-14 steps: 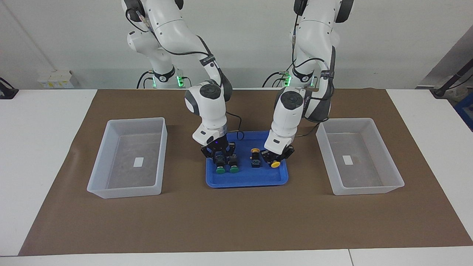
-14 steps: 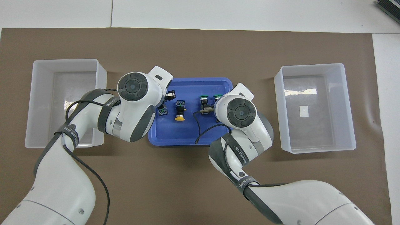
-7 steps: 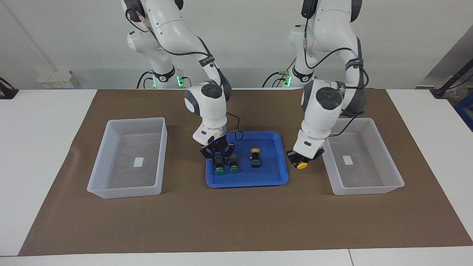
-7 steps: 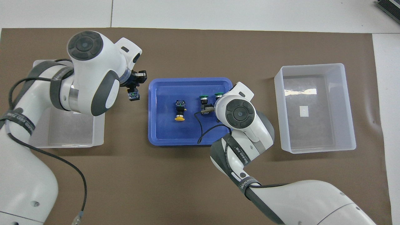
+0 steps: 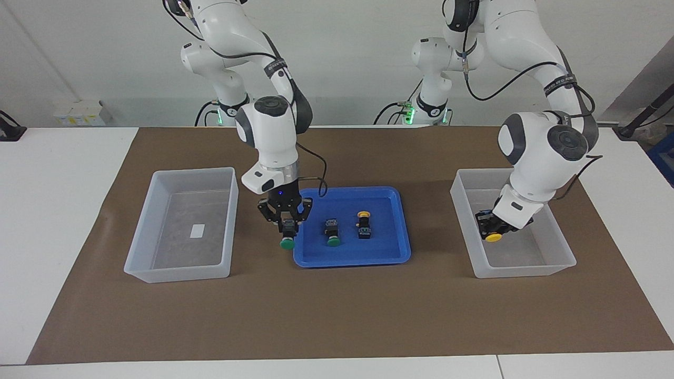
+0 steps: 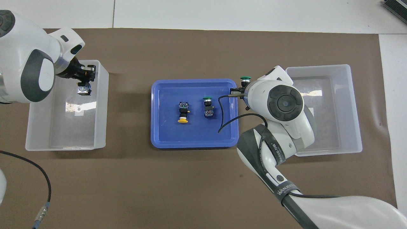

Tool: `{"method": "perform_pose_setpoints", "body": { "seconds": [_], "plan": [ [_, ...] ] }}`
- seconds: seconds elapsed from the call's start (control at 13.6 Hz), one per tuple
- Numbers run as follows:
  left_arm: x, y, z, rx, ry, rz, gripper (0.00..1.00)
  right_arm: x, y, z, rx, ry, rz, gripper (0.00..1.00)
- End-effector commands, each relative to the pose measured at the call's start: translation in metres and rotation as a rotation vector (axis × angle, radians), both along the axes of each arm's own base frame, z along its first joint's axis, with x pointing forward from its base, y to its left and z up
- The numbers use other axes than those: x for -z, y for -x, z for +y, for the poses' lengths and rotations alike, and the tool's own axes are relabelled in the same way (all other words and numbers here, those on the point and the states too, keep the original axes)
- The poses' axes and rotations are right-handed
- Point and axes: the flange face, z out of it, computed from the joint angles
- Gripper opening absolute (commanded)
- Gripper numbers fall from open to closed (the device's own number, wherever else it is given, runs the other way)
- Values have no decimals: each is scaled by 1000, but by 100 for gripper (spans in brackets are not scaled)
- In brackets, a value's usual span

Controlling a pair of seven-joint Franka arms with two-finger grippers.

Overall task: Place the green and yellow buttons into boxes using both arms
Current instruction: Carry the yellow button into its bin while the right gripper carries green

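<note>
My left gripper (image 5: 493, 228) (image 6: 85, 81) is shut on a yellow button (image 5: 493, 238) (image 6: 84, 90) and hangs inside the box (image 5: 521, 269) (image 6: 63, 146) at the left arm's end. Raised over the edge of the blue tray (image 5: 352, 259) (image 6: 194, 144) toward the right arm's end, my right gripper (image 5: 287, 227) (image 6: 243, 88) is shut on a green button (image 5: 287, 243) (image 6: 245, 78). A second green button (image 5: 333, 235) (image 6: 208, 106) and a second yellow button (image 5: 363, 223) (image 6: 183, 114) lie side by side in the tray. The other box (image 5: 179, 271) (image 6: 327, 150) holds only its white label.
A brown mat (image 5: 337, 316) covers the middle of the white table (image 5: 58, 210). The tray sits at its centre with one box on each side. A black cable (image 6: 227, 119) from the right arm hangs over the tray.
My left gripper has carried its yellow button from the tray to over the box. My right gripper has closed on a green button and lifted it toward the right arm's end.
</note>
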Motion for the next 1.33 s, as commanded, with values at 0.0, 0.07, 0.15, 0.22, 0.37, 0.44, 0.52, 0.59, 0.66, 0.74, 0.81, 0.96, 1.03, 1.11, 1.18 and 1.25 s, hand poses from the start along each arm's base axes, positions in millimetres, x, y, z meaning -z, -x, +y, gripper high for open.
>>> {"method": "perform_pose_setpoints", "body": {
  "seconds": [0.0,0.07,0.15,0.22,0.37,0.44,0.52,0.59,0.66,0.74,0.81,0.96,1.03,1.11,1.18,1.25],
  "plan": [
    [13,-1,31,60,6,-16,0,-16,9,-28,13,43,39,0],
    [24,1,36,70,3,-22,0,-20,10,-42,21,58,58,0],
    [36,3,38,73,0,-28,0,-25,9,-59,17,74,72,0],
    [46,6,40,71,0,-28,0,-30,12,-75,-1,92,84,0],
    [64,14,41,69,-1,-28,0,-41,18,-117,-48,130,117,0],
    [69,17,42,73,-2,-33,0,-44,22,-134,-83,149,140,0],
    [76,20,42,74,-3,-34,0,-47,25,-154,-108,164,157,0],
    [85,23,42,78,-4,-36,0,-46,28,-167,-127,166,166,0],
    [94,27,43,80,-5,-40,0,-42,29,-174,-132,144,176,0],
    [102,32,43,79,-5,-40,0,-37,29,-184,-123,114,187,0],
    [106,34,43,79,-6,-46,0,-28,29,-197,-123,105,202,0],
    [107,35,44,78,-7,-45,0,0,29,-221,-159,112,216,0],
    [107,35,45,76,-7,-45,0,12,24,-232,-171,115,192,0],
    [107,35,45,76,-6,-45,11,25,18,-239,-176,116,174,0],
    [106,34,46,74,-7,-46,19,34,12,-240,-178,115,153,0],
    [106,34,46,75,-7,-46,34,45,7,-243,-175,115,139,0]
  ]
}}
